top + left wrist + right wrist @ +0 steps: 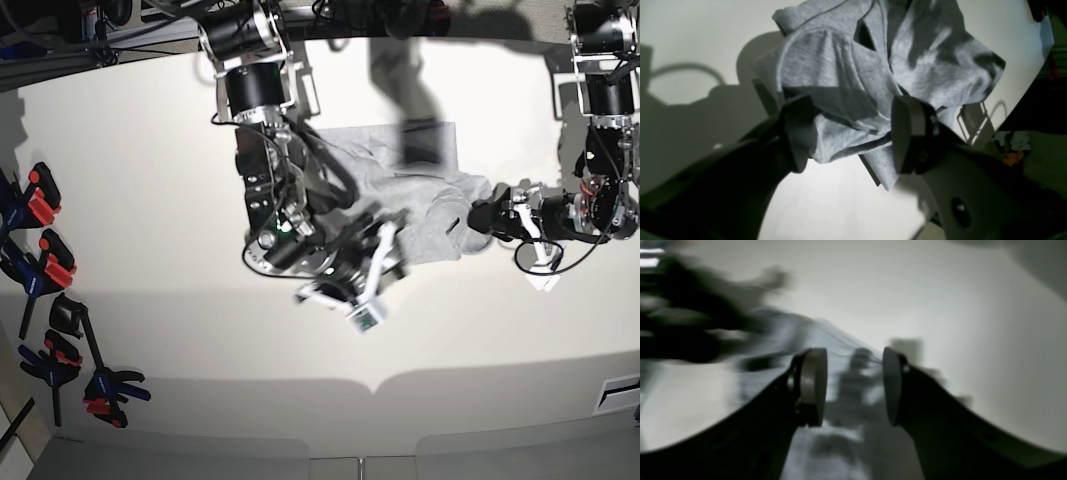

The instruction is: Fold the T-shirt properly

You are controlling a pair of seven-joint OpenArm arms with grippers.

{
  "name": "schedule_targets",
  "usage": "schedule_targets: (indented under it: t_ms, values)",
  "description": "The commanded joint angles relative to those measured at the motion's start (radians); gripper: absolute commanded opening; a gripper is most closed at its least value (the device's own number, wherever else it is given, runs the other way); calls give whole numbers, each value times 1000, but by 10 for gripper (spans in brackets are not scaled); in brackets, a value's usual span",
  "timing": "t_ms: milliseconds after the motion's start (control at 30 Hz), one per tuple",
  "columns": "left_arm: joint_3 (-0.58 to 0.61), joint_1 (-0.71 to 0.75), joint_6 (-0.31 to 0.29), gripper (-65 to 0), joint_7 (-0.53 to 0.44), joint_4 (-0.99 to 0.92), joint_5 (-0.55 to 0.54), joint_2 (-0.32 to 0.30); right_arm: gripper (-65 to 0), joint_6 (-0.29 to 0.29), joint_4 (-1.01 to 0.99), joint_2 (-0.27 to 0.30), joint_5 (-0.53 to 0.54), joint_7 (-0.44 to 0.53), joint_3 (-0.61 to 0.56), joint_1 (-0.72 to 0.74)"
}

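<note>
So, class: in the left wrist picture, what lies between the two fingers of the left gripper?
Bunched grey cloth of the T-shirt lies between the open fingers of the left gripper, above the white table. The left wrist view shows it.

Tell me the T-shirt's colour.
Light heather grey; the T-shirt shows best in the left wrist view.

right wrist view is motion-blurred; the t-shirt (826, 380) beyond the right claw (853, 386) smears, its folds unreadable.

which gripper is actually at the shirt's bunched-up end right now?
The left gripper, on the base view's right: its open jaws straddle the crumpled folds of the T-shirt. The right gripper hangs open over flatter cloth.
</note>
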Motion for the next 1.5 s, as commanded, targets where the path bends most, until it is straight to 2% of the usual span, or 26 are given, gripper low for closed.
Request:
schedule_targets:
  t_ms: [0, 67, 333, 467, 533, 633, 667, 933, 1100, 1267, 1333, 1467]
  values:
    - [-6, -24, -4, -304, -20, 13, -24, -19, -396, -14, 17, -10, -4, 27, -2, 21]
    - [-6, -24, -4, -304, -26, 13, -24, -19, -396, -36, 3, -10, -5, 34, -2, 18]
    - [-6, -24, -4, -304, -26, 13, -24, -19, -396, -36, -215, -10, -22, 156, -3, 20]
    - [-6, -24, -4, -304, -27, 13, -25, -19, -399, -36, -228, -10, -19, 160, -3, 19]
    - [-6, -24, -4, -304, -27, 13, -25, -19, -444, -38, -228, -10, -13, 157, -4, 19]
    - [-6, -24, -4, -304, -27, 13, -25, -19, -621, -37, -228, -10, 31, 142, -4, 19]
    - [-6, -24, -4, -304, -27, 13, -25, -19, -650, -37, -228, -10, 39, 142, -4, 19]
    - [-6, -24, -4, -304, -38, 13, -24, -19, -650, -35, -184, -10, 45, 89, -4, 19]
    - [-6, -25, -4, -304, -76, 13, -24, -19, -650, 14, -85, -10, 140, 27, -4, 10]
    - [-6, -25, -4, -304, -76, 13, -24, -19, -650, 30, 30, -10, 178, -37, -4, -38]
    - [-6, -24, -4, -304, -76, 13, -24, -19, -650, 49, 56, -10, 184, -25, -3, -64]
    - [-6, -24, -4, -304, -75, 13, -24, -19, -650, 29, 56, -10, 72, 77, -3, -66]
